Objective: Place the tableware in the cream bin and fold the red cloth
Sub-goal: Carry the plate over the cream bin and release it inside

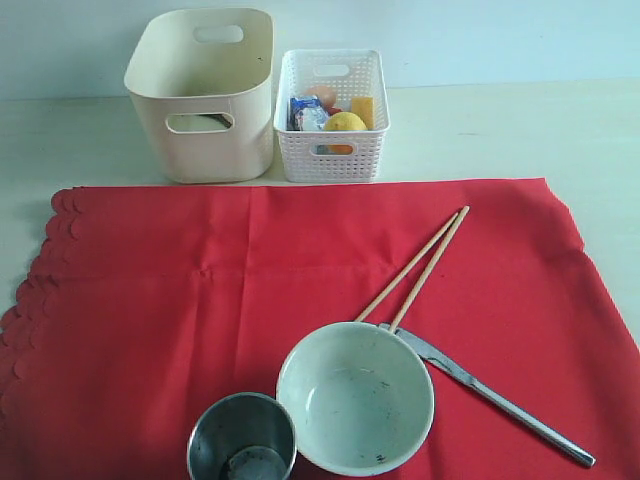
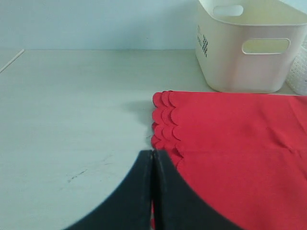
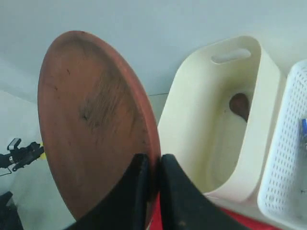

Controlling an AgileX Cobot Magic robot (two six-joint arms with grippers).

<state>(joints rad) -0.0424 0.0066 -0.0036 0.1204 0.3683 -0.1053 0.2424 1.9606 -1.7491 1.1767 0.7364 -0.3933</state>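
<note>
Right tool (image 3: 154, 165) grips brown plate (image 3: 91, 120): wrist view only.

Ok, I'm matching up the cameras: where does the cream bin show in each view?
Exterior view: cream bin upper left of centre, behind the red cloth.
Left wrist view: bin beyond the cloth's scalloped corner.
Right wrist view: bin open-topped, behind the brown plate in the right pincer.
Shared landmark: white basket directly beside it in all three.

The pale bench (image 1: 520, 130) carries the red cloth (image 1: 200, 280) (scalloped edge at the left), with the cream bin (image 1: 250, 140) and white perforated basket (image 1: 300, 162) side by side beyond it.
</note>
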